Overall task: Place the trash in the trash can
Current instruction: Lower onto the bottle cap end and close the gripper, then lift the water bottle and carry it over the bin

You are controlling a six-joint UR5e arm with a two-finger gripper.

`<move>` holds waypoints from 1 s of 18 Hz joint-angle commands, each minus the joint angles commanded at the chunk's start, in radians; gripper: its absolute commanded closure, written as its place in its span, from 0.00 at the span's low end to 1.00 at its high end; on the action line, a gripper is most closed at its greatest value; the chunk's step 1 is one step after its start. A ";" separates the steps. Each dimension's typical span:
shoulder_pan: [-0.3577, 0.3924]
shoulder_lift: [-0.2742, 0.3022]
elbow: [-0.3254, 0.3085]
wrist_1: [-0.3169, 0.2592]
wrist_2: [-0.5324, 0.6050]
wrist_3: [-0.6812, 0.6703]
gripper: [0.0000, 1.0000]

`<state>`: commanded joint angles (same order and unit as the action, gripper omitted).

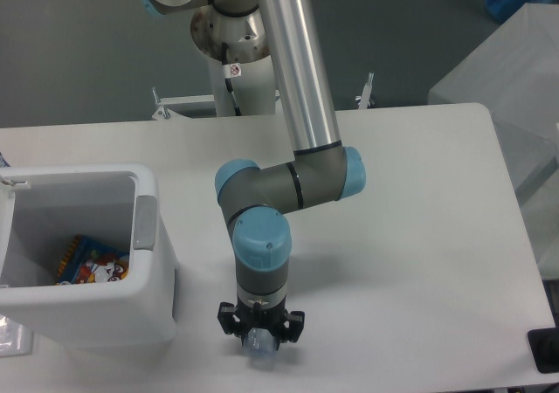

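Observation:
My gripper (260,345) points straight down near the table's front edge, to the right of the trash can. Its black fingers (226,320) are spread wide, so it is open. A piece of trash, the clear plastic bottle (259,348) with a bluish top, shows just beneath it between the fingers; most of the bottle is hidden by the gripper. The white trash can (150,262) stands at the left with a grey tab on its right wall. The blue snack packet (91,262) lies inside it.
The arm's base column (236,70) rises at the back of the white table (419,236). A pale translucent item (12,339) lies at the left edge by the bin's foot. A black object (546,351) sits at the table's right front corner.

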<state>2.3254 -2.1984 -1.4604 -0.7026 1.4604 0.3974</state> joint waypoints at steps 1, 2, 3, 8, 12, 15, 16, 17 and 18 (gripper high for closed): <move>0.005 0.014 0.017 0.000 -0.005 -0.018 0.41; 0.011 0.020 0.038 0.002 -0.017 -0.041 0.41; 0.018 0.020 0.063 0.002 -0.026 -0.067 0.41; 0.048 0.046 0.208 0.005 -0.031 -0.198 0.41; 0.065 0.068 0.320 0.014 -0.040 -0.342 0.40; 0.062 0.104 0.351 0.052 -0.067 -0.428 0.40; 0.055 0.123 0.351 0.052 -0.095 -0.430 0.40; 0.054 0.138 0.351 0.054 -0.124 -0.430 0.40; 0.052 0.153 0.357 0.054 -0.133 -0.431 0.40</move>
<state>2.3777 -2.0450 -1.1030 -0.6489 1.3270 -0.0337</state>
